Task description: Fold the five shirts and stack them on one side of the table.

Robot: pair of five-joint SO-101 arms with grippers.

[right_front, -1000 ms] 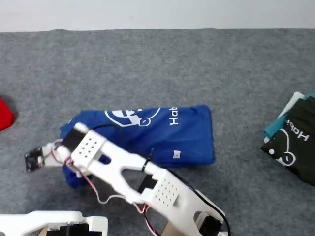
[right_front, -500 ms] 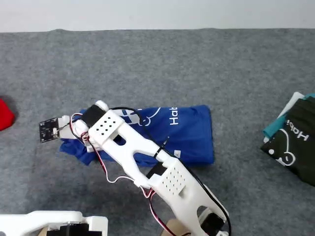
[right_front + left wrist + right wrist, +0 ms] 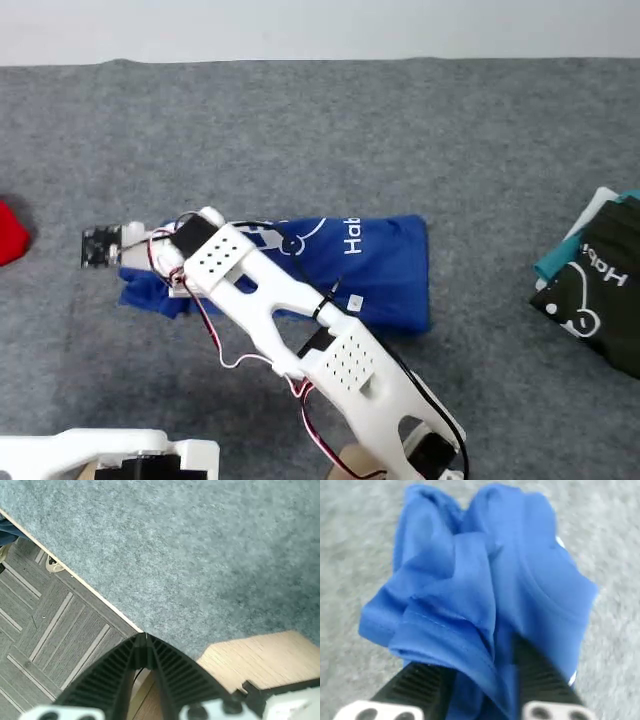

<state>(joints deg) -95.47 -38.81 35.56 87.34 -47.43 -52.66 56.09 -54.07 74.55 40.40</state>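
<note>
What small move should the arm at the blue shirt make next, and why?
The right gripper is partly open around a bunched end of the blue shirt, whose rest lies flat; so probably grip and carry that end across the shirt and lay it down.

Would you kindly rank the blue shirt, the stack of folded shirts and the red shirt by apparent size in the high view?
1. blue shirt, clearly the largest.
2. stack of folded shirts, cut off by the picture's edge.
3. red shirt, just a sliver at the edge; the true sizes of these two are unsure.
</note>
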